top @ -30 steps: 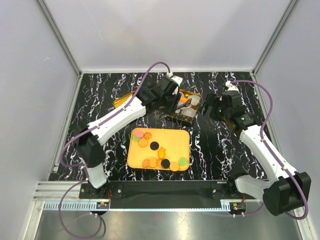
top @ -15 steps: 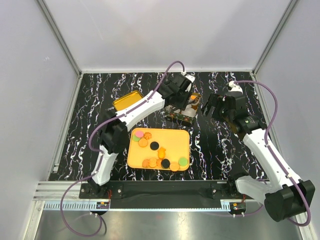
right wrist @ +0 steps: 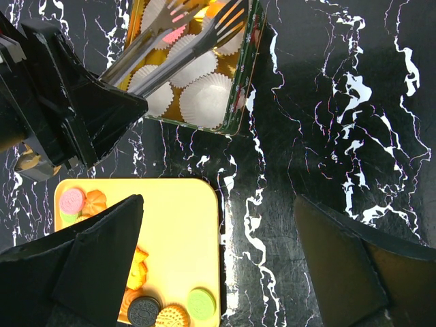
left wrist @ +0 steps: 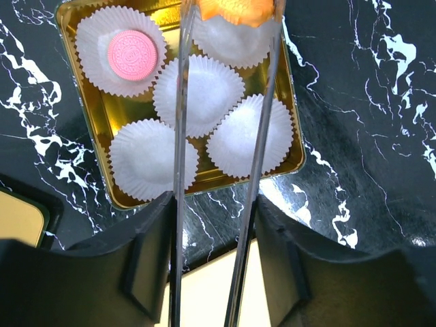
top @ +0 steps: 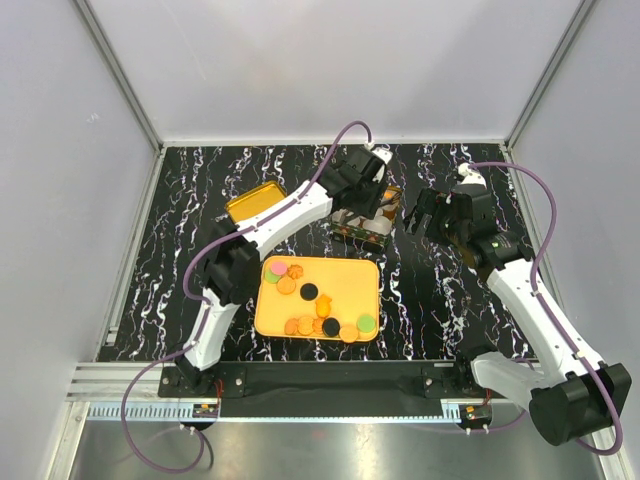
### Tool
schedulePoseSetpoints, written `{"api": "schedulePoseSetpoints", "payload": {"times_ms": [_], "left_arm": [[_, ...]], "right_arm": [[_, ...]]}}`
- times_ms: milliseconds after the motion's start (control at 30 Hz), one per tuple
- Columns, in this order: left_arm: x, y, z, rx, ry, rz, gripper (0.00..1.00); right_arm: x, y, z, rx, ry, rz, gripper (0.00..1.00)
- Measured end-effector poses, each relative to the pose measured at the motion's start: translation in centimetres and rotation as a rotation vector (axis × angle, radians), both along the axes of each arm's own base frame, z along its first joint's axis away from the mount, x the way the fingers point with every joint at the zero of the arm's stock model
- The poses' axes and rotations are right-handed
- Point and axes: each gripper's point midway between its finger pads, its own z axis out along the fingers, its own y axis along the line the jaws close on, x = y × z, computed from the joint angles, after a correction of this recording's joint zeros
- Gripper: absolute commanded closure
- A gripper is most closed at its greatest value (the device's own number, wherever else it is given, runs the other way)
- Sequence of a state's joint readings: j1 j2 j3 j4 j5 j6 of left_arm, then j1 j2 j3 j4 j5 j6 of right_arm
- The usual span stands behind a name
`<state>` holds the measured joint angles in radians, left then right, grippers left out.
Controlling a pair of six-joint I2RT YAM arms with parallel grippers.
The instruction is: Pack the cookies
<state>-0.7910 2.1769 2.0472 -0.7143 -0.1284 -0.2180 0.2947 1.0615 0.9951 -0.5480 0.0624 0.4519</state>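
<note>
My left gripper is shut on a pair of metal tongs. The tong tips pinch an orange cookie over the far paper cup in the gold tin. A pink cookie lies in one cup; the other cups are empty. Several orange, black, pink and green cookies lie on the yellow tray. My right gripper is open and empty, hovering right of the tin.
The tin's gold lid lies on the black marble table at the back left, beside the left arm. The left arm stretches over the tray's far left corner. Enclosure walls stand on three sides.
My left gripper has swung right with the tongs to hover over the tin, uncovering the gold lid. The right gripper has shifted only slightly.
</note>
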Motion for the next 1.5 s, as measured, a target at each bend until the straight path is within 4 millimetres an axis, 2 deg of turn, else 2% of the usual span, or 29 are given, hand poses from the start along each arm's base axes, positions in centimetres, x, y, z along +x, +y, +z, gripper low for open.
{"api": "schedulePoseSetpoints", "payload": {"times_ms": [400, 533, 633, 733, 867, 967, 1067, 1267, 1500], "left_arm": [[0.3, 0.1, 0.1, -0.002, -0.007, 0.002, 0.46], [0.2, 0.3, 0.7, -0.007, -0.013, 0.0, 0.46], [-0.6, 1.1, 2.5, -0.023, -0.027, 0.001, 0.46], [-2.2, 2.4, 5.8, -0.064, -0.055, 0.002, 0.46], [-5.4, 5.3, 10.4, -0.134, -0.093, 0.009, 0.46], [-8.3, 8.0, 12.2, -0.163, -0.107, 0.014, 0.46], [-11.1, 10.8, 11.5, -0.149, -0.085, 0.022, 0.46], [-16.7, 16.4, 6.9, -0.048, 0.033, 0.049, 0.46], [-20.9, 20.4, 4.0, 0.013, 0.107, 0.062, 0.46]], "right_arm": [[0.0, 0.0, 0.0, 0.0, 0.0, 0.001, 0.0], [0.0, 0.0, 0.0, 0.0, -0.001, 0.001, 0.0], [0.0, 0.0, 0.0, 0.0, 0.0, 0.001, 0.0], [0.1, 0.1, -0.1, 0.001, 0.002, 0.002, 0.0], [0.4, 0.2, -0.4, 0.001, 0.009, 0.004, 0.0], [0.6, 0.5, -0.7, 0.007, 0.017, 0.017, 0.0], [0.8, 0.8, -0.8, 0.014, 0.017, 0.025, 0.0], [1.2, 1.4, -0.7, 0.033, 0.008, 0.046, 0.0], [1.7, 1.9, -1.5, 0.041, 0.029, 0.06, 0.0]]}}
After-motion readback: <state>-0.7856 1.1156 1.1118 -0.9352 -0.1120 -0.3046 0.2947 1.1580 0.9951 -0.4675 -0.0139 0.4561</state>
